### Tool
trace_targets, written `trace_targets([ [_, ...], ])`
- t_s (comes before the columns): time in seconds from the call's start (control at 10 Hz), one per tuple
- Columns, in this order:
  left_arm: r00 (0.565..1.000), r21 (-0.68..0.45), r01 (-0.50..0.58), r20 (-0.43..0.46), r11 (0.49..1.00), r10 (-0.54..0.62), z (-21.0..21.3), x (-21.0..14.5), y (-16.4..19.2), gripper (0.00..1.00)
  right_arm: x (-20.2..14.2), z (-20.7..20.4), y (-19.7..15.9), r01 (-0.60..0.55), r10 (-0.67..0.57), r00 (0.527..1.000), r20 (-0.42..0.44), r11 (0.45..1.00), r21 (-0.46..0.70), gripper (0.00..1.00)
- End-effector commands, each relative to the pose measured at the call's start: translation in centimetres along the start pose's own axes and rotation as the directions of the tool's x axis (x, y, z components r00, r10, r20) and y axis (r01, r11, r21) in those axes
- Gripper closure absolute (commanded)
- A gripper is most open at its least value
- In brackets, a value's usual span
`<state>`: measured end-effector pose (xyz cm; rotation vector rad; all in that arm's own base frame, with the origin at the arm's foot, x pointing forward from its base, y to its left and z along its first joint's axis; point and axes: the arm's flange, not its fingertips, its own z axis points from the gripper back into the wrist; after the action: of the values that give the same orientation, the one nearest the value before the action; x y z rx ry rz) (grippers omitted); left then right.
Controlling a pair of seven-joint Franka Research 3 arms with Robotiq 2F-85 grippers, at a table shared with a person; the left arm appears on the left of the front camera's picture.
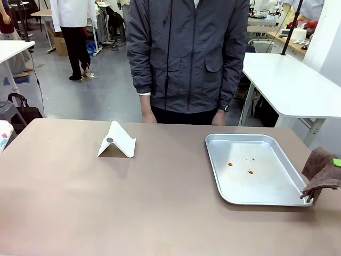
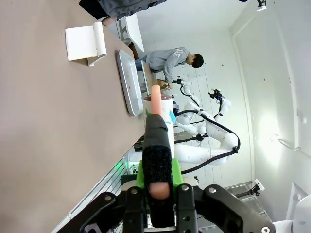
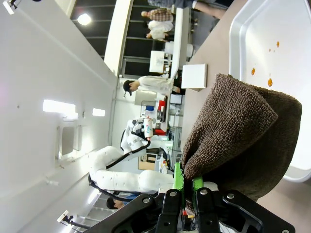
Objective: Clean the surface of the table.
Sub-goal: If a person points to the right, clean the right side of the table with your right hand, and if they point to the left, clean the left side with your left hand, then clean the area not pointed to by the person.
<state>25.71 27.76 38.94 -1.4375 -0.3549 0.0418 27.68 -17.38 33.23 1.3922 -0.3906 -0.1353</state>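
The wide brownish-taupe table [image 1: 106, 202] stretches across the front view. At its right edge my right gripper [image 1: 335, 163] is shut on a brown cloth [image 1: 321, 172] that hangs beside the metal tray. In the right wrist view the cloth [image 3: 238, 131] bulges up from the shut green-padded fingers [image 3: 188, 187], above the table [image 3: 291, 204]. My left gripper [image 2: 156, 145] is held over the table [image 2: 39, 121], its fingers closed on a slim black and pinkish object.
A shiny metal tray [image 1: 250, 168] with a few orange spots [image 1: 230, 164] lies on the right half. A white folded stand [image 1: 116, 140] sits left of centre. A person in a grey jacket [image 1: 186, 53] stands at the far edge.
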Motion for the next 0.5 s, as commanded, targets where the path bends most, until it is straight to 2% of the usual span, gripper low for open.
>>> trace_targets([
  [0.0,1.000,-0.005,0.004,0.009,1.000,-0.004,-0.03,-0.23,-0.34,0.78,0.03,0.10,0.42,0.022,-0.022,1.000,0.001,1.000,0.002,1.00],
  [0.4,1.000,-0.005,0.004,0.009,1.000,-0.004,-0.03,-0.23,-0.34,0.78,0.03,0.10,0.42,0.022,-0.022,1.000,0.001,1.000,0.002,1.00],
])
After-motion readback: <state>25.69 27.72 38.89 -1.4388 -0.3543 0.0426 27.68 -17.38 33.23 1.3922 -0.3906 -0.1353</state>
